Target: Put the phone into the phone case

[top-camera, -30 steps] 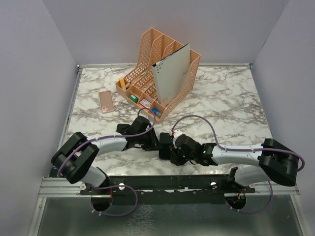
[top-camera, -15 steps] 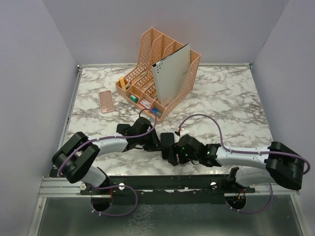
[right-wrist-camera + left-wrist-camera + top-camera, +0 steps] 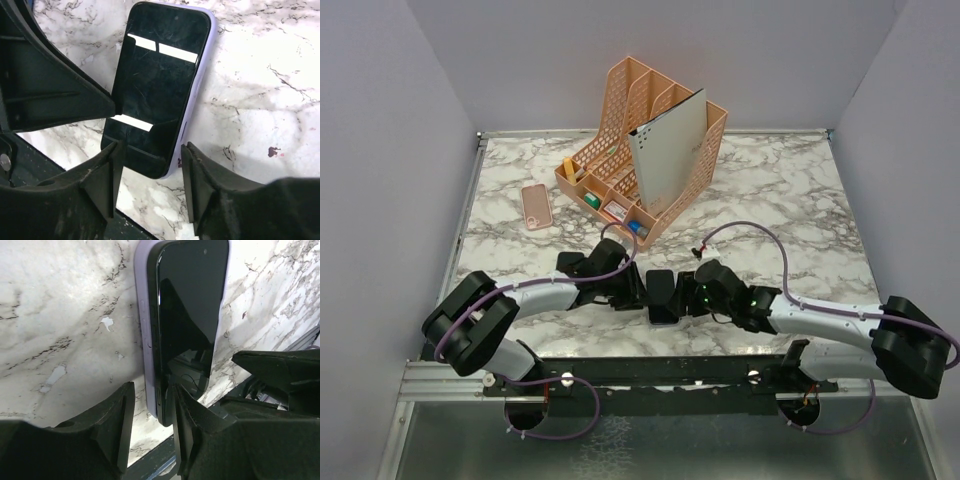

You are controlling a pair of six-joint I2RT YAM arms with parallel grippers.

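Black phone (image 3: 157,85) lies in lilac case (image 3: 145,290) on marble tabletop (image 3: 770,200), 6 o'clock edge. Left end effector (image 3: 151,390) at its 9 o'clock, right end effector (image 3: 152,147) at 3 o'clock. Both part-open, straddling it, neither clamped.

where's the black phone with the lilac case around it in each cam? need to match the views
Top external: black phone in the lilac case, low centre, near the table's front edge.
Left wrist: upper centre, lilac rim along its left side.
Right wrist: centre-left, lilac rim along its right side.
Shared landmark: the grey-veined white marble tabletop under it, seen in all three views.
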